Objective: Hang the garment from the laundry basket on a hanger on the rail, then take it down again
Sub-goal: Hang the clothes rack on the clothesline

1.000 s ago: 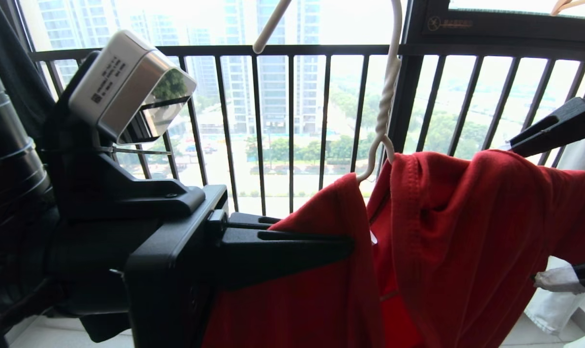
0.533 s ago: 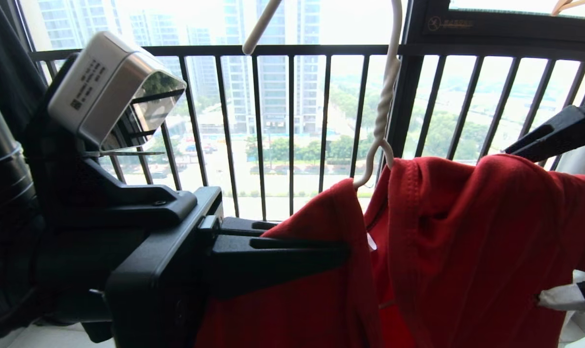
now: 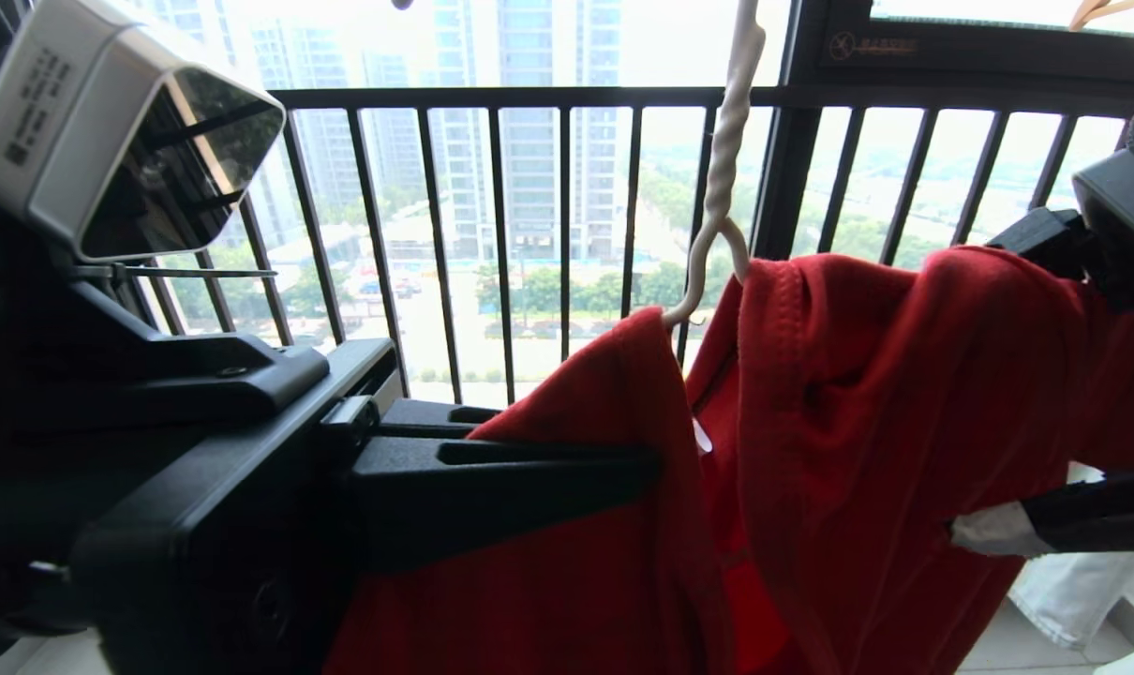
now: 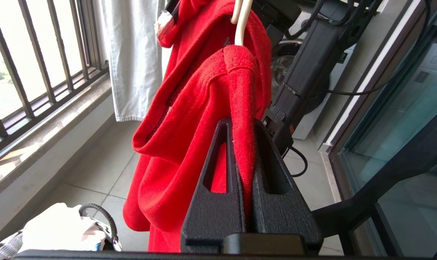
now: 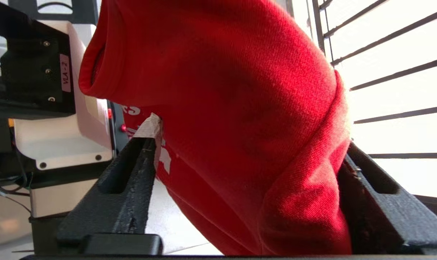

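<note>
The garment (image 3: 867, 412) drapes over the hanger (image 3: 722, 187), soft, light knit that folds and bunches and will likely slide off thin wire. The left claw (image 4: 242, 151) is clamped on the fabric of 1 shoulder. The right claw (image 5: 247, 173) stands apart, straddling the other bunched shoulder; grip thick folds near the collar.

Hanger (image 3: 723, 178): raised with the garment (image 3: 867, 422), hook tip gone past the top edge. Right gripper (image 3: 1026, 394): moved inward, fingers (image 3: 1045, 527) narrowed around the shoulder.
</note>
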You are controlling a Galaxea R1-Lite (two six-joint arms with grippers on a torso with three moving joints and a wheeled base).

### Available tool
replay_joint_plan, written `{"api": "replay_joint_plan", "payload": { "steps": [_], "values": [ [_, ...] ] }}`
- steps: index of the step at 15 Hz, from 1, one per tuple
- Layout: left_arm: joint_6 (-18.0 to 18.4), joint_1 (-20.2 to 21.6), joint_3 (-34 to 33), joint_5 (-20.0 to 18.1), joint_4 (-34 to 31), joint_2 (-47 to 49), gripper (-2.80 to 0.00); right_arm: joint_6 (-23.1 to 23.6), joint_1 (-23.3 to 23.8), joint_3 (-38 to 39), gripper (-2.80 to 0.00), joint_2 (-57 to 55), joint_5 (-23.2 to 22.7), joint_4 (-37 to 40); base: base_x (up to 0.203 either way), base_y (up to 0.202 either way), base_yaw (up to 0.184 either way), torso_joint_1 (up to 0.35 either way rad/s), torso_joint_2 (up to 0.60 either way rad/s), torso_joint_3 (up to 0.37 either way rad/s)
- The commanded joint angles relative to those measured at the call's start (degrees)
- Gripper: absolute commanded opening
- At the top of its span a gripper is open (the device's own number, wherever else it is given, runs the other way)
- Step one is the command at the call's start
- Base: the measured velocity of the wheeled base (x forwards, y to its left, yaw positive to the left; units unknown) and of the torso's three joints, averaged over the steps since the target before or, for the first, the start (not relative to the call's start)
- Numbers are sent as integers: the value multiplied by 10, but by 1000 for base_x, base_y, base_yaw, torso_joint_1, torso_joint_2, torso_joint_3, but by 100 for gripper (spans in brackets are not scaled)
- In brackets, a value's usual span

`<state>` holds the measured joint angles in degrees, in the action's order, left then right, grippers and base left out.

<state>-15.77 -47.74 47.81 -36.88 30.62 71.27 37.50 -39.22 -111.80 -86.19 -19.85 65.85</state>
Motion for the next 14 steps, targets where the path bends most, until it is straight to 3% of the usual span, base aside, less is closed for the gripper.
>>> {"api": "replay_joint_plan", "payload": {
  "steps": [1, 14],
  "values": [
    [-1, 2, 1, -1, 4, -2, -280, -4, -2, 0, -280, -5, -4, -2, 0, 0, 0, 0, 0, 0],
    [1, 15, 1, 1, 27, 11, -280, -20, -2, 1, -280, 15, -11, 1, 0, 0, 0, 0, 0, 0]
  ]
}}
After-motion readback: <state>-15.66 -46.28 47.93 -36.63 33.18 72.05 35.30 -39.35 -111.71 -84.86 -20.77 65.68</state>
